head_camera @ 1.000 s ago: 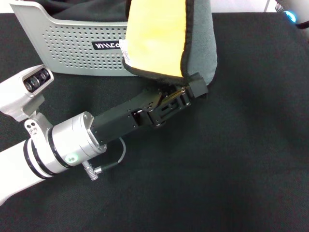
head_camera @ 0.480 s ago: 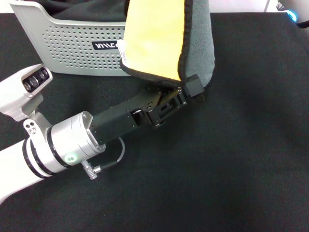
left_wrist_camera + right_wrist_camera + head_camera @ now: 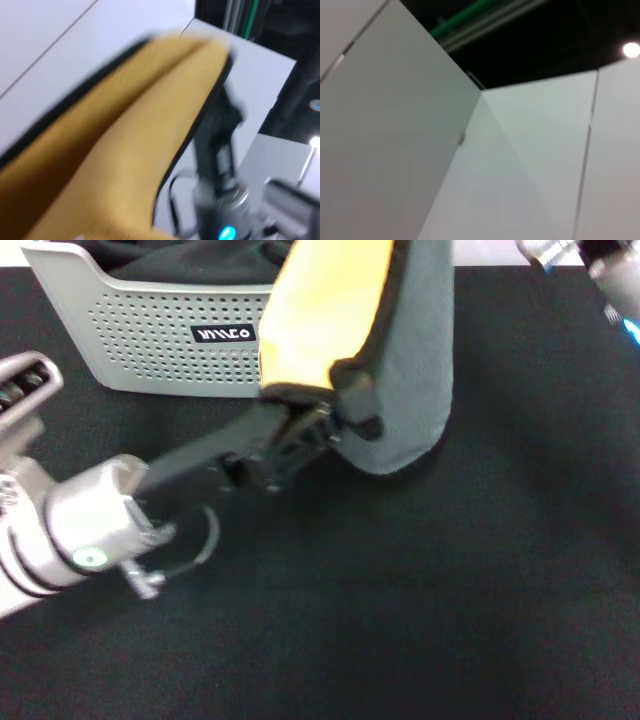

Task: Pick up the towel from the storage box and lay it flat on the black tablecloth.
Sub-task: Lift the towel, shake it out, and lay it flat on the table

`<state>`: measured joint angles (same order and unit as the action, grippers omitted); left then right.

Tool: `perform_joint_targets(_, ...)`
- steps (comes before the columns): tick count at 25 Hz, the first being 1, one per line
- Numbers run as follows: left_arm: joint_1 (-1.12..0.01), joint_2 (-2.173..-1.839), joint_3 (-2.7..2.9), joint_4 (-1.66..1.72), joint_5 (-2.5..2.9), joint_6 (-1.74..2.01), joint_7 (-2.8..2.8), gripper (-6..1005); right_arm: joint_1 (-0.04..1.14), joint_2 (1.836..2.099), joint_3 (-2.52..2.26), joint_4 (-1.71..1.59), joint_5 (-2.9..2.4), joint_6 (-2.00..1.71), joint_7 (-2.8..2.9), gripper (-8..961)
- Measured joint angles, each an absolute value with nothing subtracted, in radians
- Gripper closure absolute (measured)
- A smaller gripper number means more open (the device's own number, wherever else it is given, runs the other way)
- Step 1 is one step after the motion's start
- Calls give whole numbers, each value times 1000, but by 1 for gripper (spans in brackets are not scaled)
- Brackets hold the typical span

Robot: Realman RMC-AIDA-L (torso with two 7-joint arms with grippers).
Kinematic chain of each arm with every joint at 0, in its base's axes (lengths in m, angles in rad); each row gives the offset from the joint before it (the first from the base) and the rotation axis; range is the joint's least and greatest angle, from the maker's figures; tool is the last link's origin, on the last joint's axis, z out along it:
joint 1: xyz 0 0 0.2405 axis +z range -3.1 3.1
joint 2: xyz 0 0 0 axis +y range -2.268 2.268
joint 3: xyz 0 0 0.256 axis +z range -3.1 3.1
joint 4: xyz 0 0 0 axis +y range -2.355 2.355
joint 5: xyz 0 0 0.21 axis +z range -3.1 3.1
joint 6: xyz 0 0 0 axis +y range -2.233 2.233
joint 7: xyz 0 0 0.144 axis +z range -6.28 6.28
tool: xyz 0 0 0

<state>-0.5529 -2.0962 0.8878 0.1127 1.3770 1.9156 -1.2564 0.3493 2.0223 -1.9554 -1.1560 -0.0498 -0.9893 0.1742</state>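
Note:
The towel point(image 3: 400, 360) hangs in front of the head view, yellow face to the left and grey-green face to the right, its top running out of view. My left gripper point(image 3: 345, 415) is shut on its black-stitched lower edge, just in front of the storage box point(image 3: 150, 340). Below lies the black tablecloth point(image 3: 450, 590). The left wrist view is partly filled by the yellow towel point(image 3: 125, 150). Beyond it a dark part of the right arm point(image 3: 220, 150) sits close to the towel's edge. The right arm point(image 3: 600, 265) shows at the top right corner of the head view.
A dark cloth point(image 3: 170, 255) lies inside the storage box at the back left. My left forearm point(image 3: 90, 530) stretches across the tablecloth's left side. The right wrist view shows only walls and ceiling.
My left arm has pulled back to the left and up, taking the towel's lower edge with it. The towel's hanging fold now reaches lower. The right arm has come further into view.

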Motion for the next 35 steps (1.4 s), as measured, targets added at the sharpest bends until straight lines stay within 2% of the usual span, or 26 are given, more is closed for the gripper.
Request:
perform_joint_targets(4, -469, -2086, 886, 325, 1374, 1954, -1385, 955, 260, 2009, -1975, -1162, -88, -974, 250, 905)
perform_joint_targets(6, -435, -2064, 885, 420, 1373, 1980, -1457, 955, 215, 1998, -1979, -1170, -152, -956, 341, 904)
perform_joint_targets(12, -415, -1966, 894, 515, 1371, 2035, -1622, 957, 94, 1972, -1975, -1244, -448, -927, 596, 903)
perform_joint_targets(17, -394, -1906, 998, 597, 1361, 2039, -1682, 957, 26, 1971, -1916, -1285, -718, -994, 846, 902)
perform_joint_targets(18, -392, -1885, 1066, 611, 1331, 2040, -1693, 958, 18, 1971, -1893, -1275, -755, -1038, 887, 902)
perform_joint_targets(20, -392, -1876, 1098, 613, 1310, 2041, -1695, 958, 1, 1971, -1832, -1241, -804, -1140, 941, 902)
perform_joint_targets(21, -392, -1852, 1181, 619, 1259, 2041, -1696, 958, -18, 1972, -1777, -1203, -824, -1244, 959, 901)
perform_joint_targets(24, -387, -1833, 1261, 640, 1210, 2042, -1696, 958, -34, 1972, -1723, -1166, -829, -1347, 971, 901)
perform_joint_targets(30, -367, -1784, 1456, 718, 1052, 2044, -1715, 958, -24, 1951, -1524, -1008, -862, -1700, 1101, 900)
perform_joint_targets(34, -367, -1761, 1529, 736, 1001, 2046, -1724, 958, -14, 1954, -1443, -975, -938, -1821, 1182, 899)
perform_joint_targets(35, -370, -1747, 1580, 747, 980, 2048, -1728, 958, -13, 1957, -1436, -973, -953, -1840, 1196, 899)
